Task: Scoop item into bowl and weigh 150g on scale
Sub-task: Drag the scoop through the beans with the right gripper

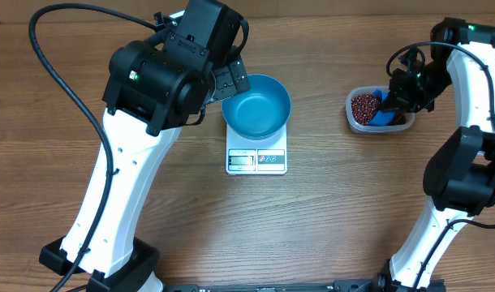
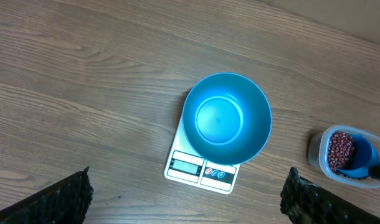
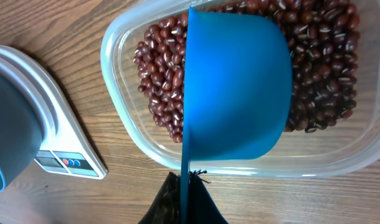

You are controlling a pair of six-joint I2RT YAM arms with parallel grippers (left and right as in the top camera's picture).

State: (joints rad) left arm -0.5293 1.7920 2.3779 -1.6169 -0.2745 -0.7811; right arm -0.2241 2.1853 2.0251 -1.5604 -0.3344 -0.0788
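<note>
Camera survey: three views
Overhead and high left wrist look straight down on the scale; right wrist looks closely into the tub, scale at frame edge.

Light-brown wood-grain table under soft, even light.

It looked like a robotics lab, not anyone's kitchen. Two white-and-black machines, the left arm and the right arm, stood on black bases at the near edge of a plain wood-grain bench, and a thick black cable looped off the left one. The only homely things were a few kitchen pieces - a white scale with a teal bowl on it, and a clear tub of red-brown beans with a blue scoop. The room beyond the bench was out of sight.
</note>
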